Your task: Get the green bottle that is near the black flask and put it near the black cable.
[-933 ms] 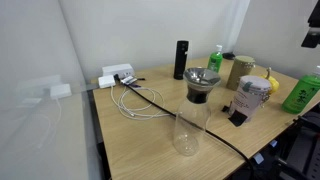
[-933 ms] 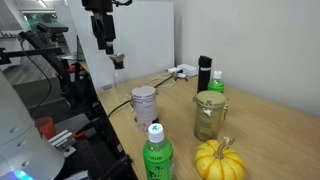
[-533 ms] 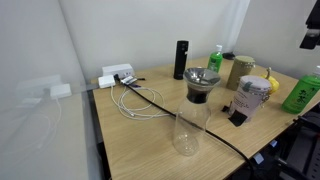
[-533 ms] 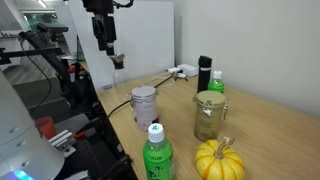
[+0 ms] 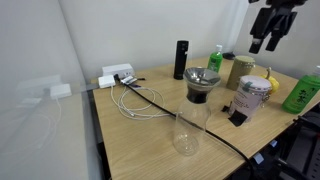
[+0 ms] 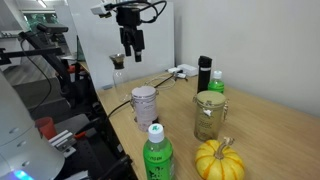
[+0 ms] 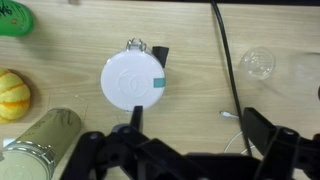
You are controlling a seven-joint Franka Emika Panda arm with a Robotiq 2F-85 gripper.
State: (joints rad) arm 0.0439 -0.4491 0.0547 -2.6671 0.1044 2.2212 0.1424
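Gripper (image 5: pixel 264 45) hangs open and empty; green bottle (image 5: pixel 216 58) stands well below it, just beside black flask (image 5: pixel 181 59).

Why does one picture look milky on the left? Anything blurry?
In an exterior view a pale panel hazes the left side; in an exterior view the near white shape is out of focus; in the wrist view the gripper looks dark and soft.

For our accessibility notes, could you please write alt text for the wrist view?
The open gripper hangs above a wooden table, a white round lid mid-frame. A black cable runs down the right, near a clear glass carafe; a yellow pumpkin sits at left.
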